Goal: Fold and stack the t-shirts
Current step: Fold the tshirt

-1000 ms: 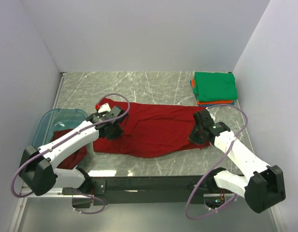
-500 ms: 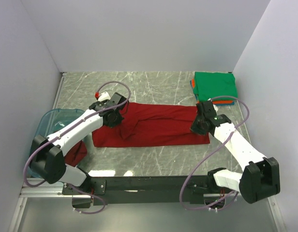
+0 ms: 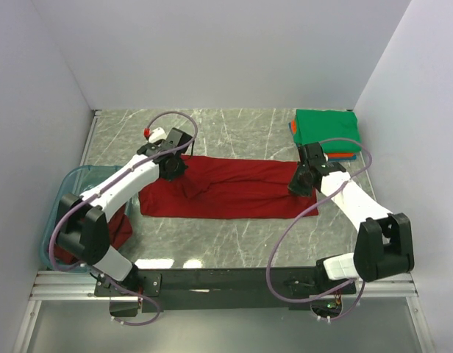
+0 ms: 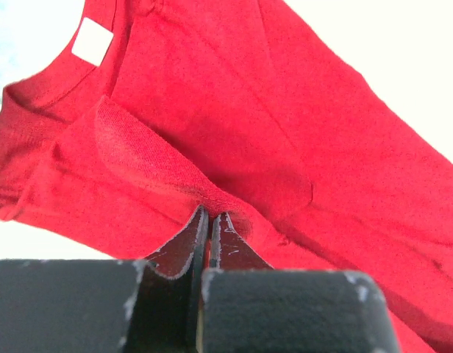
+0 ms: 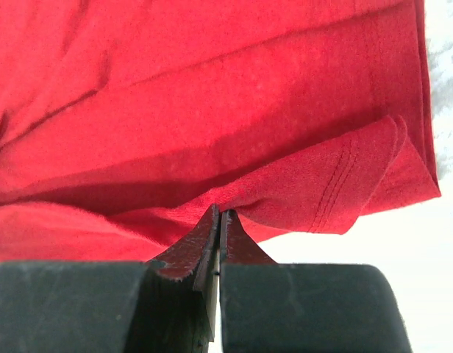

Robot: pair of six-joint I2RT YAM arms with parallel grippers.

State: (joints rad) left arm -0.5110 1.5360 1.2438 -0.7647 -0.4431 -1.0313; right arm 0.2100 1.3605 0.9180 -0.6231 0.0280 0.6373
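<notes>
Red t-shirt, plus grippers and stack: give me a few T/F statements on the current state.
1. The left gripper and right gripper both have their fingers shut on the red t-shirt. True.
2. The folded stack has an orange t-shirt on top. False: the green t-shirt is on top.
3. The red t-shirt lies inside the blue tub. False: it lies spread on the table, stretched between the two grippers.
4. A white label shows at the collar in the left wrist view. True.
</notes>
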